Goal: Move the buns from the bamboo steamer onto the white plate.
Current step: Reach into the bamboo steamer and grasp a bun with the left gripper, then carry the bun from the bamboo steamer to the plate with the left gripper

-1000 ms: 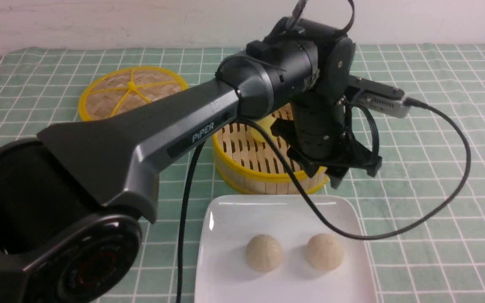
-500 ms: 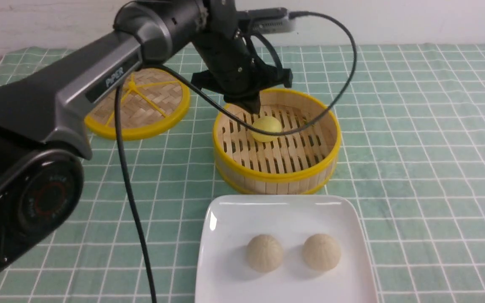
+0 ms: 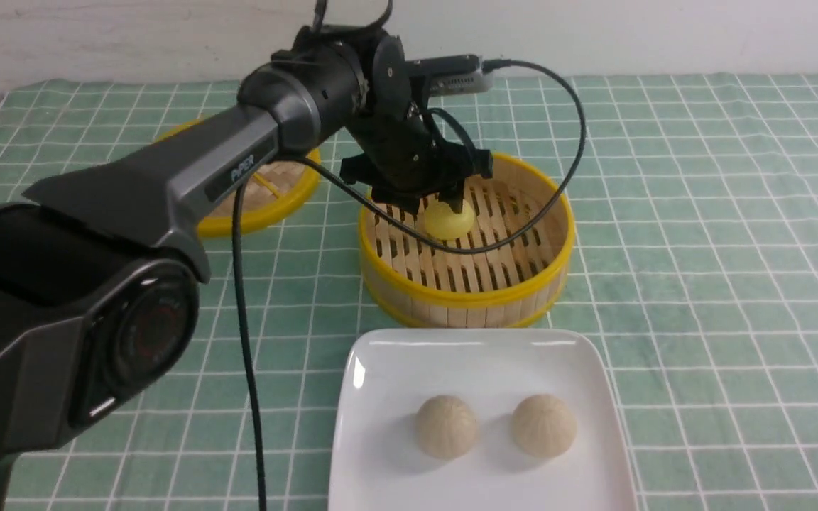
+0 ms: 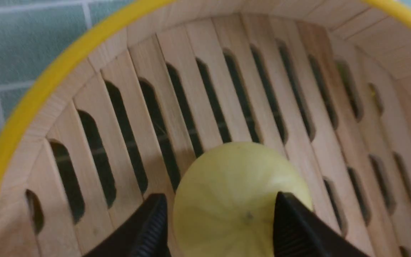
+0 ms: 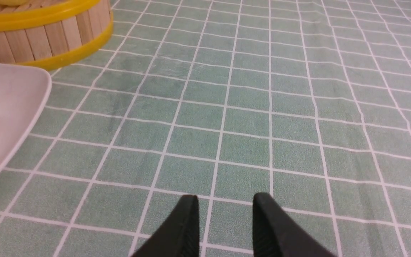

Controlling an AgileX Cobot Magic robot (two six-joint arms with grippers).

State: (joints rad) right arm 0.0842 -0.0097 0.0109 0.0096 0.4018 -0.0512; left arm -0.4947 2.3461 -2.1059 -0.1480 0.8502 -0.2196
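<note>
Counter (image 3: pixel 700 284) under green cloth with white grid lines. Left arm (image 3: pixel 189 163), black and gray, reaches in from the left over the lid and the far-left part of the steamer; cable loops over the basket.

White plate (image 3: pixel 480 369), square, rounded corners, near side of counter, just in front of steamer. 2 cream-beige buns on it, side by side, apart: 1 on the left (image 3: pixel 446 427), 1 on the right (image 3: pixel 543 426).

Bamboo steamer (image 3: pixel 466 298): round, yellow rims, slatted floor. 1 pale yellow bun (image 3: pixel 449 220) inside, left of center, on the slats.

Woven lid (image 3: pixel 288 206), yellow rim, left of steamer and apart from it, partly behind the arm.

Left hand (image 4: pixel 221 221) is low over the steamer, open wide, fingertips on 2 sides of the yellow bun. 1 fingertip overlaps the bun in the left wrist view; contact can't be told. No grip on it seen.

Right hand (image 5: pixel 226 200): over cloth right of the plate, open, gap between fingertips, holding 0 things.
</note>
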